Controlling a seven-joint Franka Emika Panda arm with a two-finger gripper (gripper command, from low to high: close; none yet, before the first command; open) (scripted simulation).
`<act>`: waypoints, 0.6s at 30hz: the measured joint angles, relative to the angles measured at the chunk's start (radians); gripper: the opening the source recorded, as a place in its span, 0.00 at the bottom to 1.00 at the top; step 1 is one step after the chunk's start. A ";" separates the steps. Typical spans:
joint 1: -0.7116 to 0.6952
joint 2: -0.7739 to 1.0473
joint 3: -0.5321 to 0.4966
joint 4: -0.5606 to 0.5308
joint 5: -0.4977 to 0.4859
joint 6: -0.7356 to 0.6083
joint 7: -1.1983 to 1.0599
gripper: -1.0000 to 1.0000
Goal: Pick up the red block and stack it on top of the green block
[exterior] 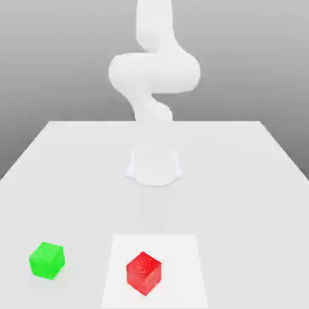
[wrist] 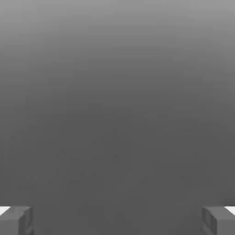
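Observation:
The red block (exterior: 143, 273) is a small glossy cube resting on the white table near its front edge, on a slightly brighter square patch (exterior: 181, 253). The green block (exterior: 46, 260) sits on the table toward the exterior view's left of the red one, well apart from it. In the hand view my gripper (wrist: 117, 222) is open, its grey fingertips (wrist: 16, 221) standing far apart with nothing between them and only plain grey background ahead. The white arm (exterior: 154, 72) rises from its base (exterior: 154, 168) at the table's middle, far behind both blocks.
The white table (exterior: 241, 181) stretches wide around the arm's base. The two blocks lie close to its front edge.

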 joint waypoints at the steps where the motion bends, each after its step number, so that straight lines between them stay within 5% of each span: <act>1: 0.018 0.039 -0.019 -0.012 0.006 0.017 -0.044 0.50; 18: 0.186 0.660 -0.201 -0.201 0.119 0.291 -0.740 0.50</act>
